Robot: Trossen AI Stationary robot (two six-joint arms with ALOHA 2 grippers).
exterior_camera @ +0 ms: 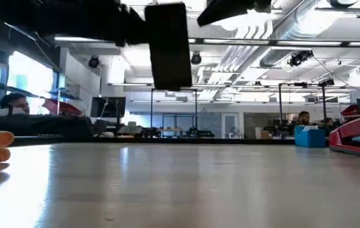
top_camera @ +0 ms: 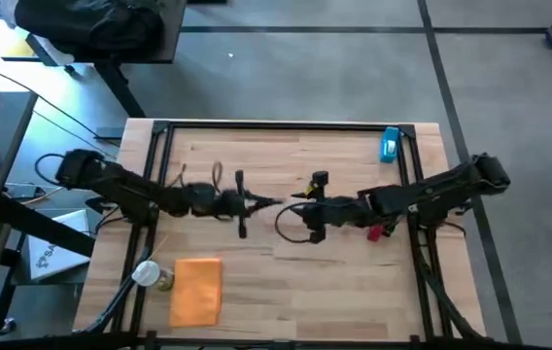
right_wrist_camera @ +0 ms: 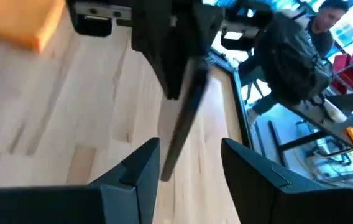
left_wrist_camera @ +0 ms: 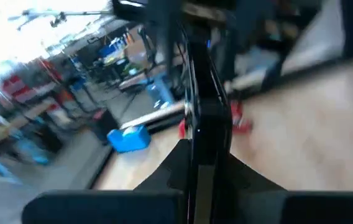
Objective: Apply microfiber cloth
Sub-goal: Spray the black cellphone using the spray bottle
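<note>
The orange microfiber cloth (top_camera: pixel 198 290) lies flat on the table near its front left, also visible in the right wrist view (right_wrist_camera: pixel 30 22). No gripper touches it. A black phone (exterior_camera: pixel 169 44) hangs high above the table's middle, its broad face toward the near edge. My left gripper (top_camera: pixel 254 202) is shut on the phone (left_wrist_camera: pixel 204 124). My right gripper (top_camera: pixel 300 209) faces it from the right and is open. Its two fingers (right_wrist_camera: pixel 139 171) stand on either side of the phone's thin edge (right_wrist_camera: pixel 179 124); I cannot tell whether they touch it. My left gripper pinches the phone's two flat faces (left_wrist_camera: pixel 209 146) between its two fingers, at the side of the phone toward the table's left. The fingers come in level from the table's left. The phone is lifted clear of the table and stands upright.
A small white-capped bottle (top_camera: pixel 150 275) lies beside the cloth. A blue box (top_camera: pixel 390 144) sits at the far right and a red stapler (exterior_camera: pixel 357 136) at the right. Dark frame rails (top_camera: pixel 286 124) border the table. People sit in the room beyond (exterior_camera: pixel 15 104).
</note>
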